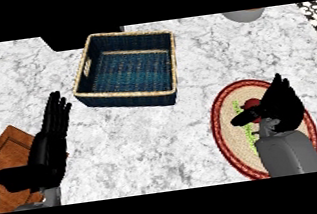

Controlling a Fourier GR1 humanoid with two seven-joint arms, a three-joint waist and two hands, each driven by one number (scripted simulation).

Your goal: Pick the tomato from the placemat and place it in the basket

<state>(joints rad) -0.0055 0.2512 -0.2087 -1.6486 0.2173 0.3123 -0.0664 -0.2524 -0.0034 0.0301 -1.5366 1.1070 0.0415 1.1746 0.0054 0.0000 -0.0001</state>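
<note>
- The right hand (280, 102) is sitting over the oval placemat (227, 120) at the right side of the marble worktop (166, 143), coming up from the lower edge on its grey forearm (291, 154).
- Its fingers are pointing up and away from the robot, and the thumb is sticking out to the left, curling in toward the tomato (252, 103).
- The tomato is only peeking out as a bit of red just left of the palm, tucked between the thumb and the fingers. Looks to me like the hand is closing around it, but most of the tomato is hiding behind the black hand.
- Can't tell whether the tomato is off the placemat or resting on it; either way it's showing over the mat's middle, well apart from the basket (83, 78).
- There's also a thin green streak on the mat right by the wrist, too small to say what it is.
- The placemat itself is looking pale in the middle with a dark red woven border.
- The basket is sitting toward the upper left of the worktop, dark blue inside with a tan rim, and nothing is showing inside it.
- The left hand (48, 148) is resting at the left side, open, fingers straight and pointing up, thumb out to the left, holding nothing.
- Below that hand a brown wooden board (4, 154) is poking in at the lower left corner.
</note>
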